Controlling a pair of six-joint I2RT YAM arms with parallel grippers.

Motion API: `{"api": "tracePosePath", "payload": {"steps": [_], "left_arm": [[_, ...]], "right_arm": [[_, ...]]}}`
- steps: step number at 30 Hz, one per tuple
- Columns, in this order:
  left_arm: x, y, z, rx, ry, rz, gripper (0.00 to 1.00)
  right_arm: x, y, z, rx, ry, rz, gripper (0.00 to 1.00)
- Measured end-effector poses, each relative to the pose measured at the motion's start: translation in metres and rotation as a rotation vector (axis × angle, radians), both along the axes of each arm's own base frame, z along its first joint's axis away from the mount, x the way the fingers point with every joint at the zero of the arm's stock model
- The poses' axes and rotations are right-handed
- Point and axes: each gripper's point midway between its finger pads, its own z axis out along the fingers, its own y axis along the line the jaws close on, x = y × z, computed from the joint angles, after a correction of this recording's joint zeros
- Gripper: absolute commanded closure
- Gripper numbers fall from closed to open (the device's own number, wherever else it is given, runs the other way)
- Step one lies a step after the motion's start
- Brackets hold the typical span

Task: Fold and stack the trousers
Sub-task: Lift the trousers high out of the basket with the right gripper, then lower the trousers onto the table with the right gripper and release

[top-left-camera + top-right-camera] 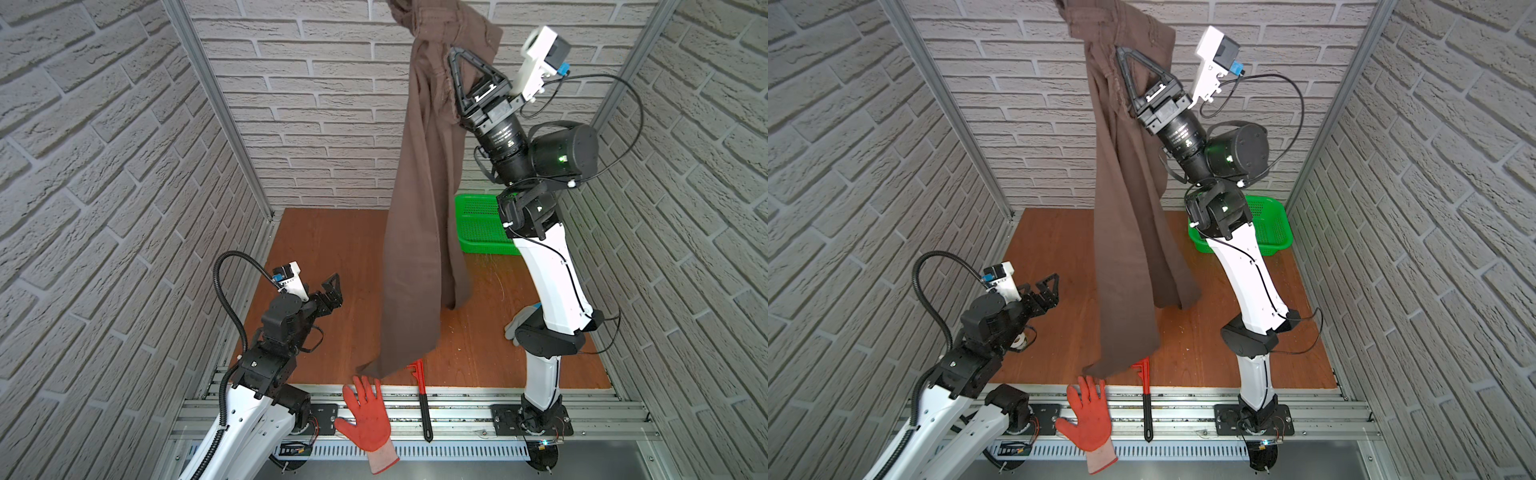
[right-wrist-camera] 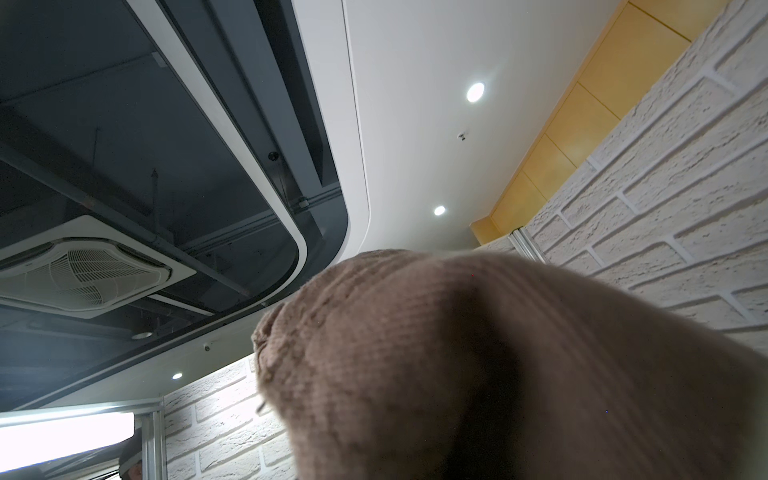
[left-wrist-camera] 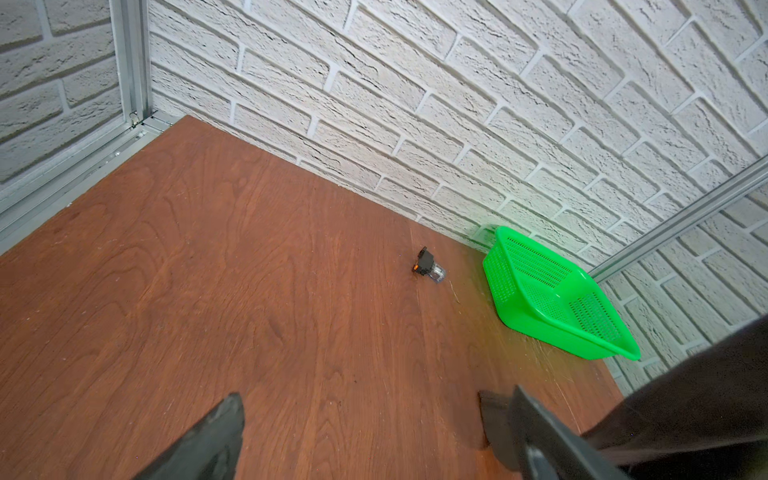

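My right arm [image 1: 552, 270] stands raised high over the worktop [image 1: 324, 249], and my right jaws are clamped together on the dark brown trousers [image 1: 415, 232] near the waistband, seen in both top views. The trousers [image 1: 1129, 232] hang in mid-air from that grip, in front of the brick back wall, with the top of the cloth running out of the frame. One leg ends close to the wood. The longer leg reaches down to the front edge of the worktop; whether its hem touches the surface I cannot tell. In my right wrist view the brown cloth [image 2: 498, 374] fills the lower part of the frame and hides the jaws themselves.

My left arm [image 1: 282, 320] sits low at the front left. My left jaws stand wide apart with nothing between them, and both fingers [image 3: 208, 440] show over bare wood.

An orange glove [image 1: 368, 419] lies on the front rail just beside the long hem, with a red wrench [image 1: 422, 395] next to it. A green basket [image 3: 552, 291] sits in the far right corner, and a small black and clear part [image 3: 428, 270] lies near it. A grey glove [image 1: 517, 326] shows behind my right arm.
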Motion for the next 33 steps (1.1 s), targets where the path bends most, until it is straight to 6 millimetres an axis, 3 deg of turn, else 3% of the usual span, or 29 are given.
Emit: {"api": "tracePosePath", "payload": {"steps": [4, 9, 13, 19, 22, 31, 33], "left_arm": [[-0.005, 0.004, 0.000, 0.000, -0.011, 0.013, 0.02], [-0.008, 0.010, 0.006, 0.000, -0.035, 0.036, 0.02], [-0.009, 0.013, 0.002, 0.019, -0.019, 0.048, 0.02], [-0.012, 0.016, 0.004, 0.029, -0.005, 0.056, 0.02], [-0.015, 0.018, 0.002, 0.032, 0.004, 0.063, 0.02], [-0.018, 0.019, -0.023, 0.062, 0.140, 0.066, 0.06], [-0.018, 0.015, -0.029, 0.059, 0.175, 0.057, 0.08]], "right_arm": [[0.036, 0.036, -0.040, -0.075, 0.097, 0.046, 0.94], [0.094, 0.089, -0.112, -0.173, 0.255, 0.076, 0.94], [0.124, 0.123, -0.161, -0.222, 0.355, 0.099, 0.94], [0.140, 0.136, -0.214, -0.315, 0.477, 0.101, 0.94], [0.139, 0.113, -0.258, -0.387, 0.578, 0.049, 0.94], [0.116, -0.042, -0.421, -0.606, 0.892, -0.330, 0.94], [0.105, -0.068, -0.457, -0.673, 0.983, -0.400, 0.91]]}}
